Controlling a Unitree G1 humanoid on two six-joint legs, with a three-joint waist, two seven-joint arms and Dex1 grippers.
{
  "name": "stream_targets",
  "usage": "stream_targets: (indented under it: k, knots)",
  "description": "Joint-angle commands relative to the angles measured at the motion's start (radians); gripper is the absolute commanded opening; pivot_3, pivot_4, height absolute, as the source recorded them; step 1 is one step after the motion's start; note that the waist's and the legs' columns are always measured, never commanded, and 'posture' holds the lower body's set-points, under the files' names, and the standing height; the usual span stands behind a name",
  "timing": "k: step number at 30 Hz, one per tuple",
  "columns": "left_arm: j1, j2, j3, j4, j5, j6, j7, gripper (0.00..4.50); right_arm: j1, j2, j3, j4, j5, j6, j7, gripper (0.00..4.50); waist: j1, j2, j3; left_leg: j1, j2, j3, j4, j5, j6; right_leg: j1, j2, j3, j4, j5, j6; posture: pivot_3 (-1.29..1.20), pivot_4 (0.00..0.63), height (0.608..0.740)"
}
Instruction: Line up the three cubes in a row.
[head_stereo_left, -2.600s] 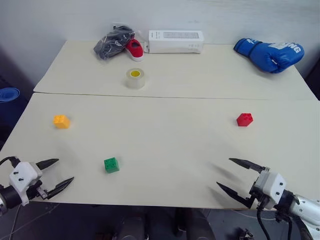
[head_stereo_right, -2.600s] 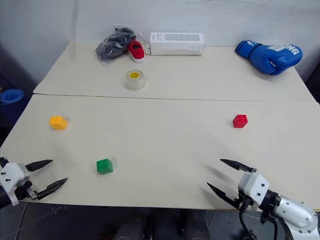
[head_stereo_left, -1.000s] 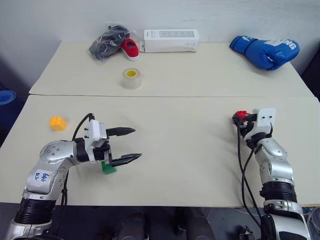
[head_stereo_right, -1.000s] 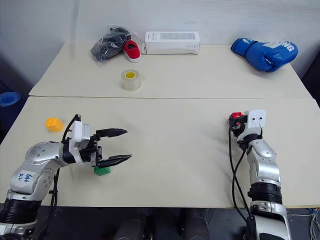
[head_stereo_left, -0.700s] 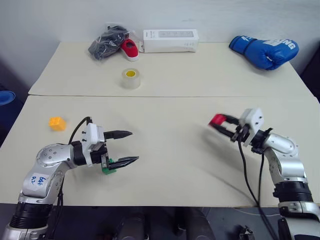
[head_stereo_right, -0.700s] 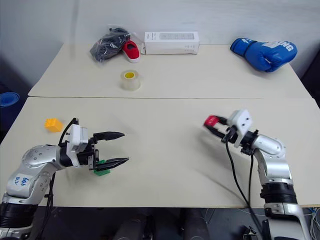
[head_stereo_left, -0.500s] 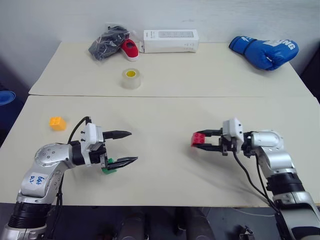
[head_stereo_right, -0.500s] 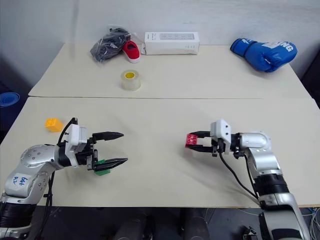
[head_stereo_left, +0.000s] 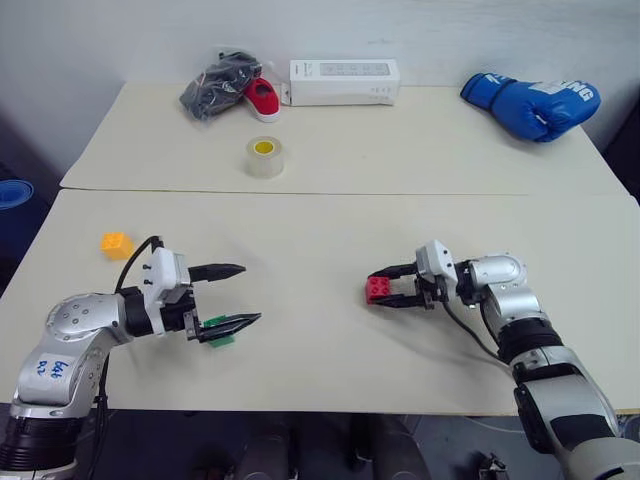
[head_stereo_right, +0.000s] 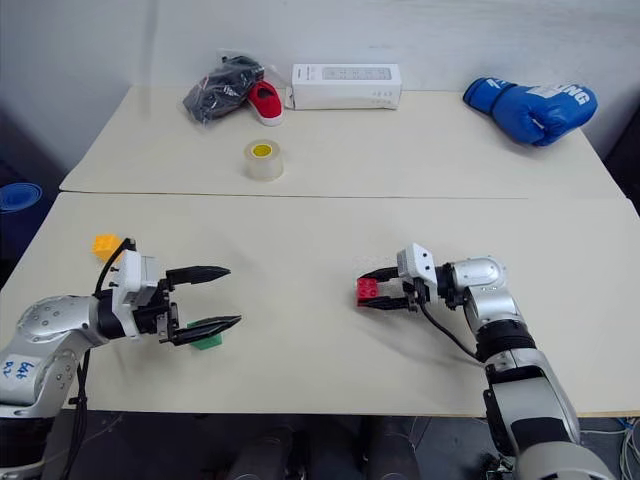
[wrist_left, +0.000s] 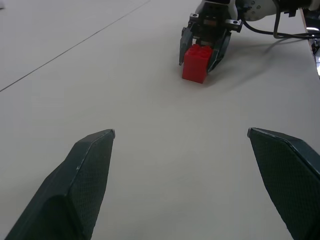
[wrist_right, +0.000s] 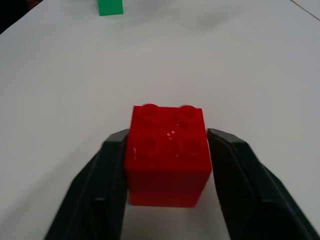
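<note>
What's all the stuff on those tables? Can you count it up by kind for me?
Toy cubes: 3 (red cube, green cube, orange-yellow cube)
Tape roll: 1
White box: 1
Boxing glove: 1
Red shoe: 1
Dark bundle: 1
Total: 8

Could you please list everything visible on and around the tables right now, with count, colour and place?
Studded plastic toy cubes: three; red cube mid-table between the right gripper's fingers, green cube near the front left, orange-yellow cube far left.
Clear tape roll with yellow core: one, rear table.
White rectangular box: one, rear edge.
Small red shoe: one, beside the box.
Dark crumpled bag: one, left of the shoe.
Blue boxing glove: one, rear right.
Cream tables: two, abutting.
Left gripper: open, over the green cube.
Right gripper: around the red cube.
</note>
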Motion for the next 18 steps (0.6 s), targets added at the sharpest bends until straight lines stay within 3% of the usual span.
stream_targets:
  k: [1, 4, 7, 11, 14, 18]
  knots:
    - [0.02, 0.026, 0.077, -0.029, -0.035, 0.008, 0.005, 4.5, -0.02, -0.001, -0.033, -0.017, 0.024, -0.016, 0.034, 3.52, 0.0, 0.0, 0.0, 0.0, 0.0, 0.0, 0.0, 0.0, 0.0, 0.0, 0.0, 0.0, 0.0, 0.0, 0.0, 0.0, 0.15, 0.74]
    - [0.078, 0.054, 0.173, 0.009, -0.051, 0.018, -0.008, 4.5, 0.008, -0.034, -0.064, -0.096, 0.057, -0.017, 0.046, 4.47, -0.002, 0.0, 0.0, 0.0, 0.0, 0.0, 0.0, 0.0, 0.0, 0.0, 0.0, 0.0, 0.0, 0.0, 0.0, 0.0, 0.15, 0.74]
    - [0.201, 0.099, 0.329, 0.124, -0.052, 0.012, -0.058, 4.5, 0.106, -0.107, -0.125, -0.244, 0.113, 0.0, 0.029, 4.47, -0.005, 0.0, 0.0, -0.001, 0.001, -0.001, 0.0, -0.001, -0.001, -0.001, 0.0, 0.0, -0.001, 0.0, 0.0, 0.0, 0.15, 0.74]
    - [0.327, 0.144, 0.424, 0.287, -0.015, -0.029, -0.127, 4.5, 0.26, -0.141, -0.203, -0.424, 0.284, 0.01, 0.067, 4.47, -0.004, 0.0, 0.0, -0.001, 0.001, -0.001, -0.001, -0.001, -0.001, -0.001, 0.0, -0.001, -0.003, 0.0, 0.0, 0.0, 0.15, 0.74]
    - [0.409, 0.165, 0.445, 0.367, 0.026, -0.072, -0.174, 4.5, 0.376, -0.167, -0.253, -0.51, 0.326, 0.02, 0.052, 4.47, 0.001, 0.0, 0.0, 0.0, 0.001, -0.001, -0.001, -0.002, -0.001, 0.0, 0.0, -0.001, -0.003, 0.0, 0.0, 0.0, 0.15, 0.74]
    - [0.445, 0.14, 0.432, 0.329, 0.023, -0.112, -0.197, 4.5, 0.501, -0.202, -0.297, -0.611, 0.381, 0.077, 0.038, 4.47, 0.012, 0.001, 0.0, 0.0, 0.001, -0.001, -0.001, -0.005, -0.001, -0.001, -0.002, 0.0, -0.004, 0.0, -0.001, 0.0, 0.15, 0.74]
